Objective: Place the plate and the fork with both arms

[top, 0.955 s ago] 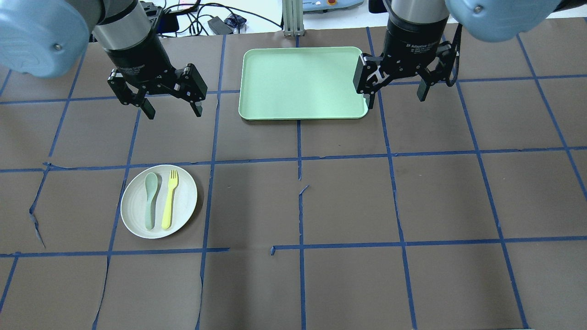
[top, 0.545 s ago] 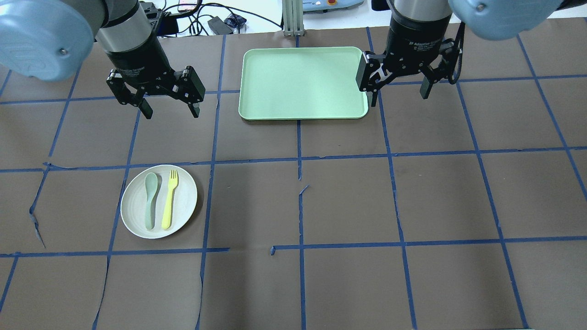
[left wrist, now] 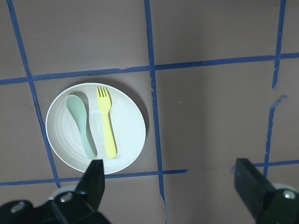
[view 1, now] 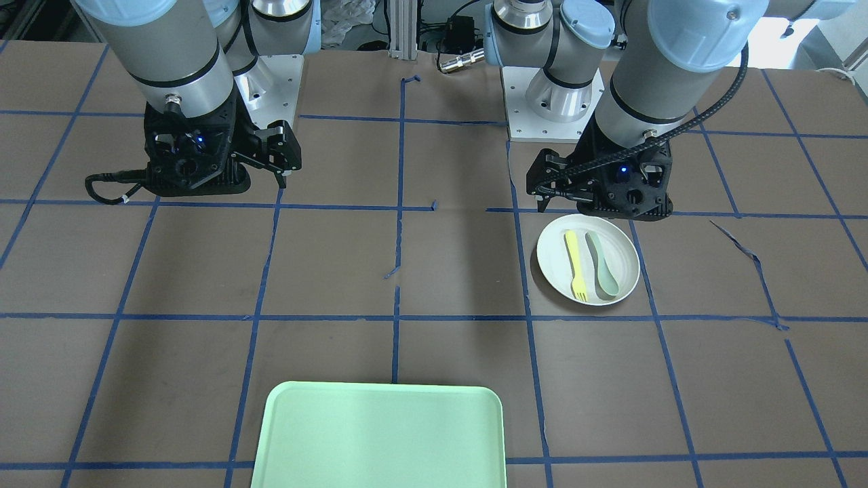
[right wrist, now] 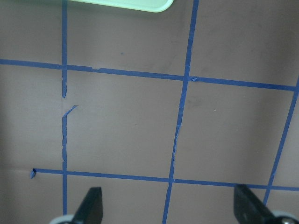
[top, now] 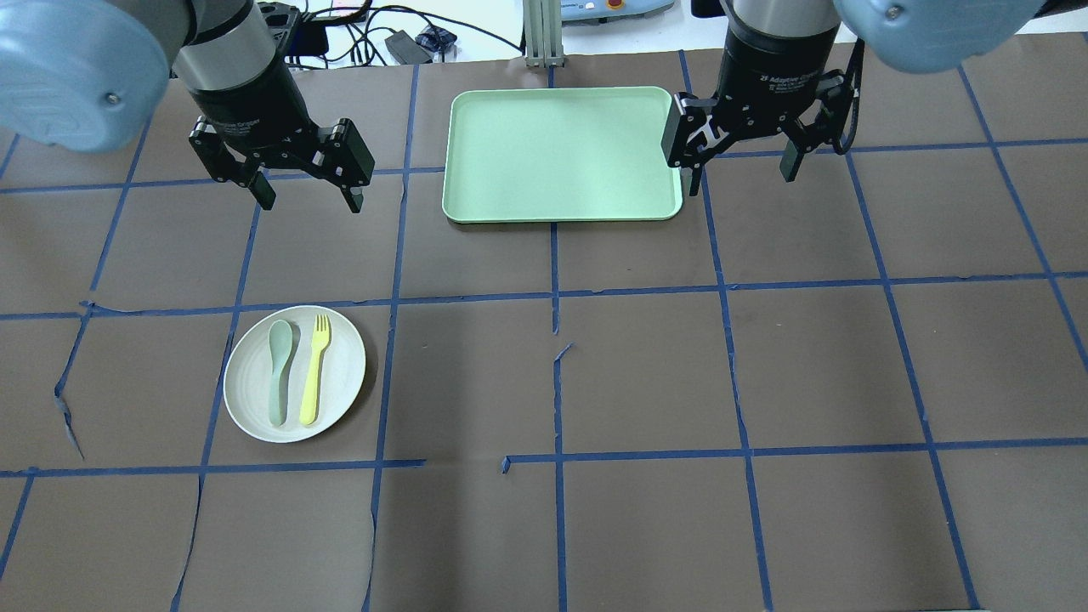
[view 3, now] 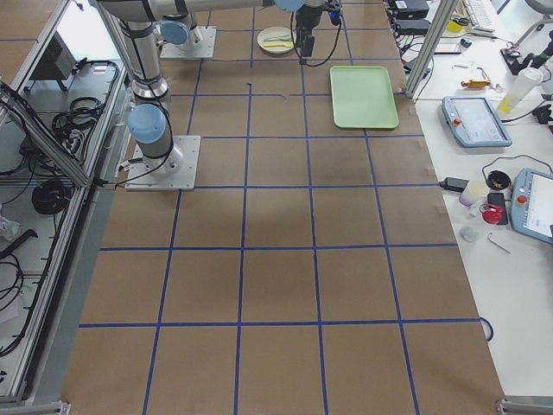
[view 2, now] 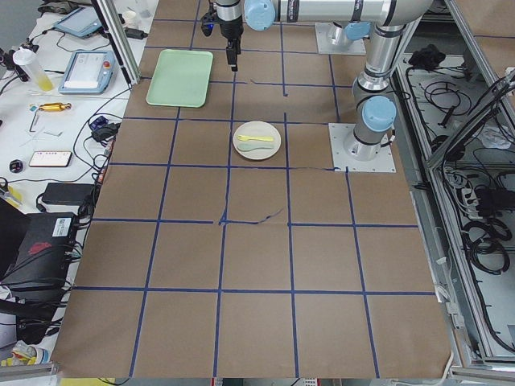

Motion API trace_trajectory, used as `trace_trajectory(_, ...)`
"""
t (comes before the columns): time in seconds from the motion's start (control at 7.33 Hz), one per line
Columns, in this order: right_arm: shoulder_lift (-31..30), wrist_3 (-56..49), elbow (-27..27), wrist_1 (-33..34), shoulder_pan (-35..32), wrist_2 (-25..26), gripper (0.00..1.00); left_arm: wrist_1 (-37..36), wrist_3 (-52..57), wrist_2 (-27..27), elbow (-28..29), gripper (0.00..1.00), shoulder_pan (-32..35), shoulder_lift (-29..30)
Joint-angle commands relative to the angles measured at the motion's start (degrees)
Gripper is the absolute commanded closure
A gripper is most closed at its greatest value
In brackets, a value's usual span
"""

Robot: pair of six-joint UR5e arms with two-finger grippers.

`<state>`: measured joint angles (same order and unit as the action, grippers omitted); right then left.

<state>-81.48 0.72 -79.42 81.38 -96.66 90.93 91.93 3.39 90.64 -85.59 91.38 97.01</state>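
Observation:
The off-white round plate (top: 342,374) lies on the table at the near left. The yellow fork (top: 313,371) lies on it, next to a pale grey-green spoon (top: 278,374). My left gripper (top: 310,201) hangs open and empty above the table, beyond the plate. In the left wrist view the plate (left wrist: 131,126) and fork (left wrist: 107,123) lie ahead of the open left gripper (left wrist: 170,182). My right gripper (top: 741,180) is open and empty by the right edge of the tray. The right wrist view shows bare table and the edge of the tray beyond the right gripper (right wrist: 169,203).
A mint-green rectangular tray (top: 557,153) lies at the far centre between the two grippers. The brown table cover (top: 646,374) has a blue tape grid. Cables and devices lie past the far edge.
My left gripper has shifted slightly left and away from the plate. My right gripper has shifted slightly right. Both stay open. Plate, fork and spoon have not moved.

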Motion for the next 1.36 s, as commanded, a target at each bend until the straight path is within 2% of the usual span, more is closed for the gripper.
trace_trajectory(0.0,0.00,0.51,-0.38,0.09,-0.10,-0.22,0.00,0.01,0.04,0.07,-0.10,0.00,0.11,0.20)
trace_trajectory(0.41,0.79,0.68,-0.82,-0.26,-0.63,0.13,0.00,-0.08,0.03,0.42,-0.36,0.00,-1.45,1.08)
trace_trajectory(0.68,1.75,0.34,-1.69,1.05,-0.63,0.04,0.00,-0.17,1.43,1.03,-1.24,0.00,-8.03,1.69)
trace_trajectory(0.82,1.76,0.77,-1.87,1.67,-0.63,0.21,0.00,-3.04,2.40,0.86,-4.38,0.00,-12.32,1.78)
trace_trajectory(0.95,1.76,0.86,-1.88,1.59,-0.63,0.13,0.00,-9.25,3.63,0.77,-8.15,0.00,-17.33,1.87)
trace_trajectory(1.23,1.85,0.95,-1.88,1.76,-0.63,-0.14,0.00,-13.51,13.62,0.51,-14.40,0.00,-23.50,2.57)
